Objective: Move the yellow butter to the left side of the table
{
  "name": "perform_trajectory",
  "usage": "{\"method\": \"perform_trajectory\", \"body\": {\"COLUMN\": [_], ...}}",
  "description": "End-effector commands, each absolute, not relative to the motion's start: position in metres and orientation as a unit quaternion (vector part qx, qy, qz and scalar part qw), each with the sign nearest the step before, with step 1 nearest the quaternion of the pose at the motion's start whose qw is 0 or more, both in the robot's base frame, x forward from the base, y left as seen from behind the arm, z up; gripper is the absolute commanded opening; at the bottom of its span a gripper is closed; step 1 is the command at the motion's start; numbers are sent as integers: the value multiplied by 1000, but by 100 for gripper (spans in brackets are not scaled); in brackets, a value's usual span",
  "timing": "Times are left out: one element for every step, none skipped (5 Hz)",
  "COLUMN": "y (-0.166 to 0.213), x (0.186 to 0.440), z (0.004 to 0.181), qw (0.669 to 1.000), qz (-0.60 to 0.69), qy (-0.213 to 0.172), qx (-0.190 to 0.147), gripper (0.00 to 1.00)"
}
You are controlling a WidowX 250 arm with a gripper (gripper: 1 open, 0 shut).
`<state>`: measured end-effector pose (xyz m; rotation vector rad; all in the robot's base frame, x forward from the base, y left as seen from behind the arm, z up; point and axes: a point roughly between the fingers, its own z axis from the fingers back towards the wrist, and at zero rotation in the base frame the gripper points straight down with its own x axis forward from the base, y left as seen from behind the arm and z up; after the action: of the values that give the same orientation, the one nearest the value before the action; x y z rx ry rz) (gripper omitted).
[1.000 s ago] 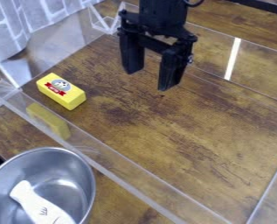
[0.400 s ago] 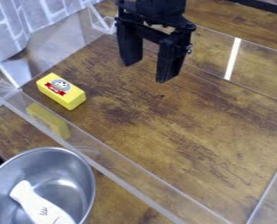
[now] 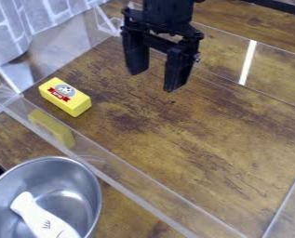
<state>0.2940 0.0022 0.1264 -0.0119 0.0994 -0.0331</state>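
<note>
The pincer (image 3: 156, 76) stood spread above the desk (image 3: 194, 139), with nothing between its fingers. The yellow butter (image 3: 65, 97) lay flat near the ten-o'clock end of the clear acrylic panel (image 3: 121, 184), between eight and nine o'clock from the pincer and well apart from it. The step in hand looked to be the approach, and it called for a sideways move at a safe height before any lowering.

The block's long axis ran from ten toward four o'clock, so the surest grip was across its narrow width, one finger on the one-o'clock flank and the other on the seven-o'clock flank. That second finger needed care: the panel rose close by and could catch it. A straight descent, centred on the red-and-white label, would have kept both fingers level and stopped the block from twisting. The pale yellow reflection (image 3: 50, 127) toward seven o'clock was no target. A gentle squeeze seemed wise in case the block was soft, then a straight lift clear of the panel before carrying it to the side the task called left.
</note>
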Motion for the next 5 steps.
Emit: {"method": "perform_trajectory", "body": {"y": [2, -1, -4, -6, -8], "x": [301, 304, 303, 300, 298], "z": [147, 149, 147, 141, 135], "qw": [1000, 999, 999, 999, 998], "qz": [-23, -31, -36, -37, -37], "qy": [17, 16, 23, 34, 43], "qx": [-5, -6, -8, -9, -10], "gripper": [100, 100, 100, 100, 100]}}
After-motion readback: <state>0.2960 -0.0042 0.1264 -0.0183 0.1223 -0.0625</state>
